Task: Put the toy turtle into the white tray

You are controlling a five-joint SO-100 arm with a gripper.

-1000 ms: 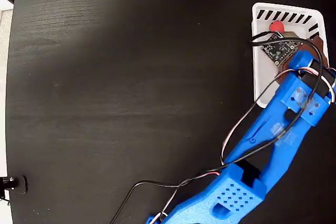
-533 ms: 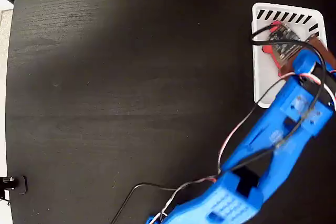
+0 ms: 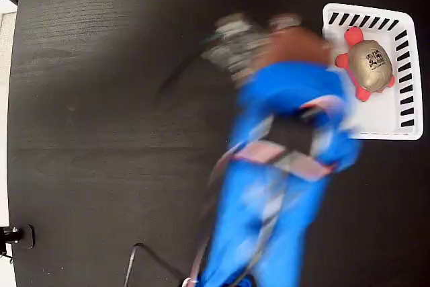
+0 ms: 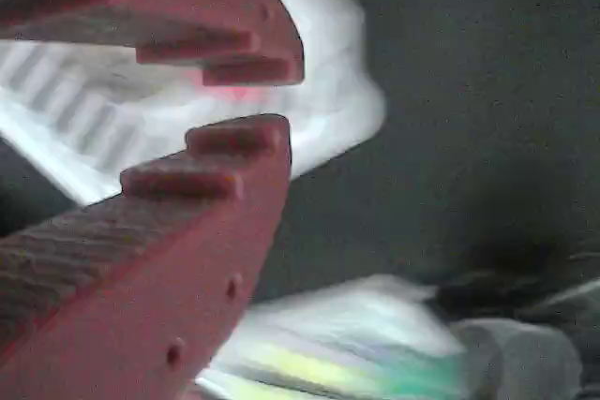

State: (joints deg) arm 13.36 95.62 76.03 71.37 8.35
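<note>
In the tray: turtle lying free | tool empty, teeth slightly apart, off to the tray's left over the counter | placing looks done; nothing left but parking the arm.

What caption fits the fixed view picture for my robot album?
Toy turtle lies in the white tray while the blurred blue arm swings over the black table.
</note>
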